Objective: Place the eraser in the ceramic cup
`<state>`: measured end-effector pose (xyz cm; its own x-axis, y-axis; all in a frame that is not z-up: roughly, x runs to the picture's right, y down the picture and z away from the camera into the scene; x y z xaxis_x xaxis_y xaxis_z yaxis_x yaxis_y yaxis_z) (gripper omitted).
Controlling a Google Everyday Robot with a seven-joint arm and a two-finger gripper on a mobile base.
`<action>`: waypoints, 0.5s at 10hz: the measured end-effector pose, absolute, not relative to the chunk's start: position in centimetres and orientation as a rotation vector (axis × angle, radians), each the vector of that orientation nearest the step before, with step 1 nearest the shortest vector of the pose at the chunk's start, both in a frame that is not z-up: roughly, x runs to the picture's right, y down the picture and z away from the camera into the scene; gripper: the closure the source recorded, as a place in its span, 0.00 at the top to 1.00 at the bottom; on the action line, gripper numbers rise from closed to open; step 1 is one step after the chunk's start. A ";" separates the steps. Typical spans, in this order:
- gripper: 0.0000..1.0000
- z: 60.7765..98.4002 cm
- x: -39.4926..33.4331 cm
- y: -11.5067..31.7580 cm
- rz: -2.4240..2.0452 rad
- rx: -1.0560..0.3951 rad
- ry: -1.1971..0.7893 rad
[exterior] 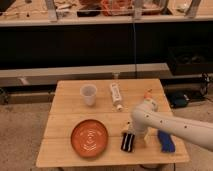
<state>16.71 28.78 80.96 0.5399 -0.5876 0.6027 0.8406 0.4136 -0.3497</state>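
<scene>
The eraser (128,142), a small black block with pale stripes, lies on the wooden table (65,120) near its front edge, right of the orange plate. The ceramic cup (89,94), whitish and tapered, stands upright at the back left of the table, well away from the eraser. My white arm reaches in from the right. Its gripper (138,136) points down just to the right of the eraser, close to or touching it. The gripper's fingers show below the arm.
A round orange plate (90,138) sits front left. A white tube (116,95) lies behind the arm, right of the cup. A blue block (166,141) lies at the front right, partly under the arm. Dark shelving stands behind the table.
</scene>
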 end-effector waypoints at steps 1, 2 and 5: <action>0.80 81.0 16.7 28.8 -0.932 -0.682 -0.422; 0.80 81.1 16.6 28.9 -0.934 -0.682 -0.428; 0.80 81.0 16.7 28.7 -0.942 -0.684 -0.429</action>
